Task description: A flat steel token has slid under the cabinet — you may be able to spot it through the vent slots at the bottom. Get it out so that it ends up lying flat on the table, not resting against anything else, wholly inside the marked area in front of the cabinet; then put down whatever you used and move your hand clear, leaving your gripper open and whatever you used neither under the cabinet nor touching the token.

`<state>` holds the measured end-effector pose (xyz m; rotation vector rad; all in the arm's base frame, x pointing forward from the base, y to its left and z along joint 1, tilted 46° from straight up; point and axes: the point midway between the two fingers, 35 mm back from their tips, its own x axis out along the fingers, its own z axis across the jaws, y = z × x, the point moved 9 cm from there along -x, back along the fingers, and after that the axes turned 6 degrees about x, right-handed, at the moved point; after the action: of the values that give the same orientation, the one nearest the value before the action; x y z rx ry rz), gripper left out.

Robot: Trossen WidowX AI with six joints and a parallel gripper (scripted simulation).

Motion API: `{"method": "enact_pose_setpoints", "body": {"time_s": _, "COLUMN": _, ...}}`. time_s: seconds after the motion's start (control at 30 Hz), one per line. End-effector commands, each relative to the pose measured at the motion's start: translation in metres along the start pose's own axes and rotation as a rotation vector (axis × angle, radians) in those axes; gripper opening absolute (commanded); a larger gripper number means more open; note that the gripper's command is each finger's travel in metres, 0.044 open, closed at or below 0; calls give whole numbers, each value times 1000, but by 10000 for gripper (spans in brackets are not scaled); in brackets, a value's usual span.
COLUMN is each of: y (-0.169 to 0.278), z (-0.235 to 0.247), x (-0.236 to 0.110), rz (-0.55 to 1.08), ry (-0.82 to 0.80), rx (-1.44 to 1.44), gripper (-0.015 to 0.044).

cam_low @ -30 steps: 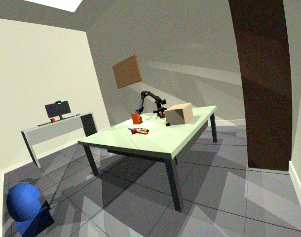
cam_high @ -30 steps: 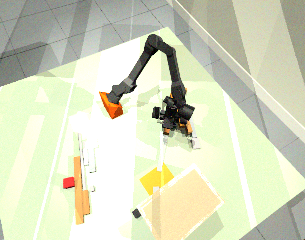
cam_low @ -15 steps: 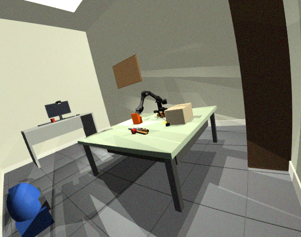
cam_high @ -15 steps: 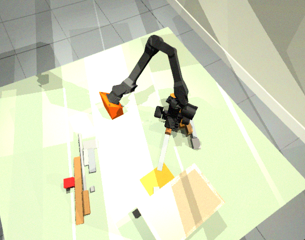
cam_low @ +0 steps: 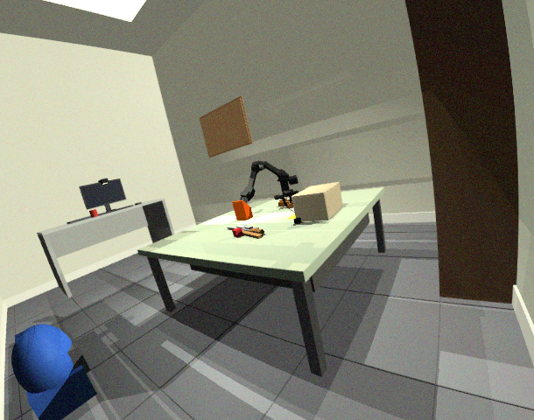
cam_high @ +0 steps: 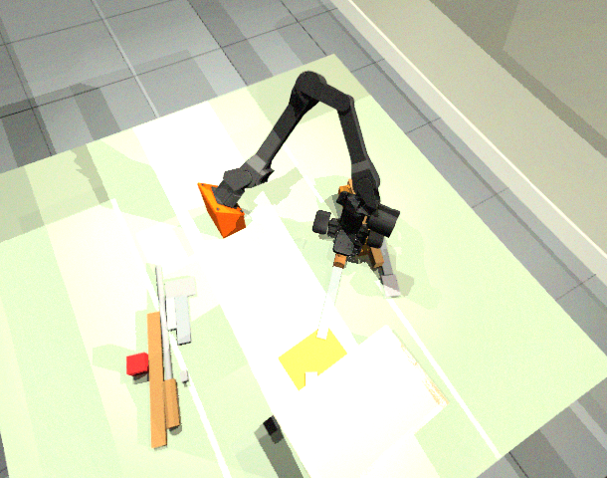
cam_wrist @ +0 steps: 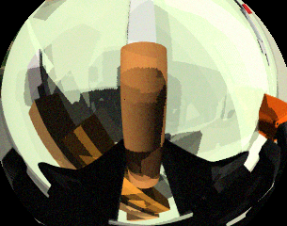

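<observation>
On the pale green table (cam_high: 499,288), the gripper (cam_high: 352,252) is clamping a wooden-handled rod (cam_high: 328,303) reaching the yellow marked area (cam_high: 306,358); glare is probably hiding the cabinet's (cam_low: 318,200) slots, risking a misaimed sweep.

You see a grey tiled floor (cam_low: 394,343), cream walls (cam_low: 77,136), a grey desk (cam_low: 100,226) with a monitor (cam_low: 101,193), and a brown door (cam_low: 471,149).

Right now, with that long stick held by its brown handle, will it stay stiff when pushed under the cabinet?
Probably stiff: the stick shows straight, without sag. Gripped only at its handle by the end effector, its far tip may swing sideways. It looks flat, so rolling seems unlikely.
</observation>
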<state>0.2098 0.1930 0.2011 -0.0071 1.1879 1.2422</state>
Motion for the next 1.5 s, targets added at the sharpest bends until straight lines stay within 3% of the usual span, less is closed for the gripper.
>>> {"method": "enact_pose_setpoints", "body": {"time_s": 0.0, "y": 3, "z": 7, "x": -1, "rz": -3, "ry": -7, "rx": -2, "gripper": 0}}
{"method": "enact_pose_setpoints", "body": {"time_s": 1.47, "y": 24, "z": 43, "x": -2, "rz": -1, "ry": -10, "rx": 2, "gripper": 0}}
